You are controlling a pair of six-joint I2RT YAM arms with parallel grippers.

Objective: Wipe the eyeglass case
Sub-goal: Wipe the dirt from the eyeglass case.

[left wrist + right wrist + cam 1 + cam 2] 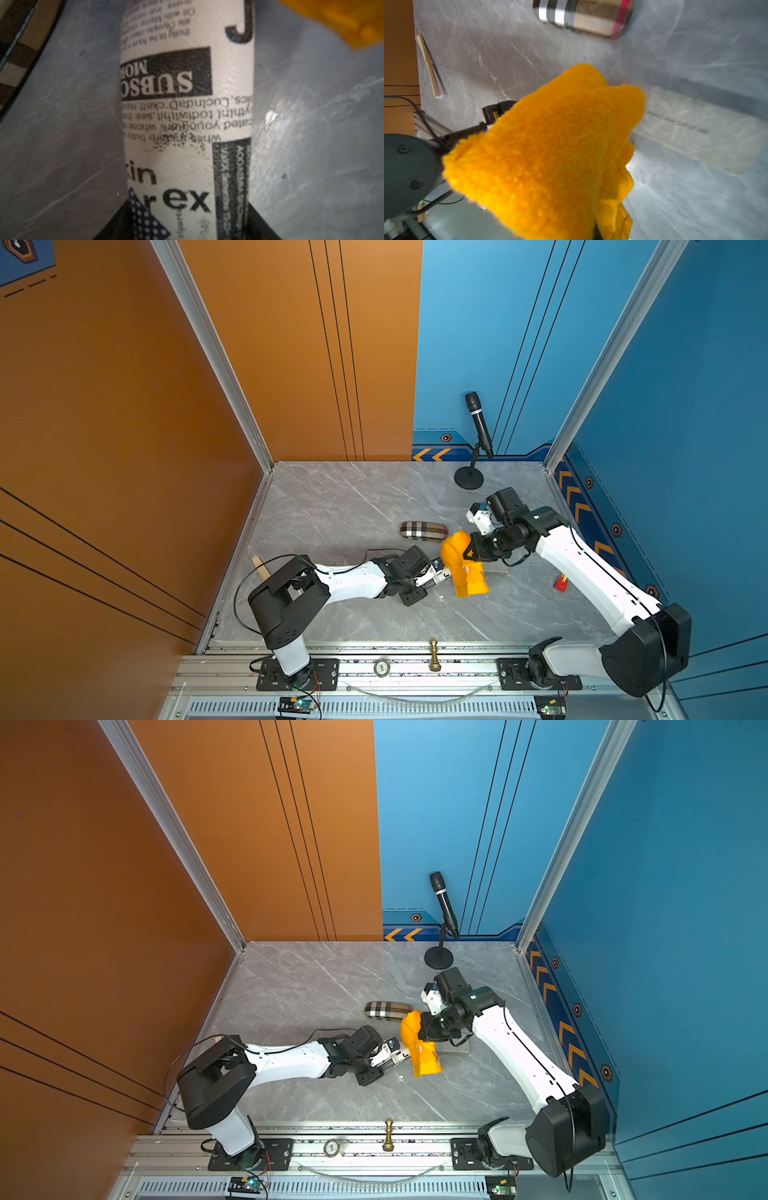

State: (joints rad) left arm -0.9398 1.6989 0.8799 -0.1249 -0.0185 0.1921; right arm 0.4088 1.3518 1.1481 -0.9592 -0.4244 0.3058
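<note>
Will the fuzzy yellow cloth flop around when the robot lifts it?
Probably floppy: the yellow cloth droops in soft folds where it is pinched. It looks fluffy and thin, so it is likely light. Its fuzzy pile probably grips rather than slides.

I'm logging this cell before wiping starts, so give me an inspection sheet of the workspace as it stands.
Surface: grey marbled tabletop, pale veins.
Job's things: white newsprint-patterned eyeglass case, held; fluffy orange cloth, held; plaid eyeglass case lying flat on the table, ungripped.
Clutter: black microphone on round stand; small red object; gold chess piece on front rail; wooden sticks at the edge.
End effectors: left end effector shut on the newsprint case; right end effector shut on the cloth.
Cables: black cable looping beside left arm.
Surroundings: orange wall panels, blue wall panels.
</note>
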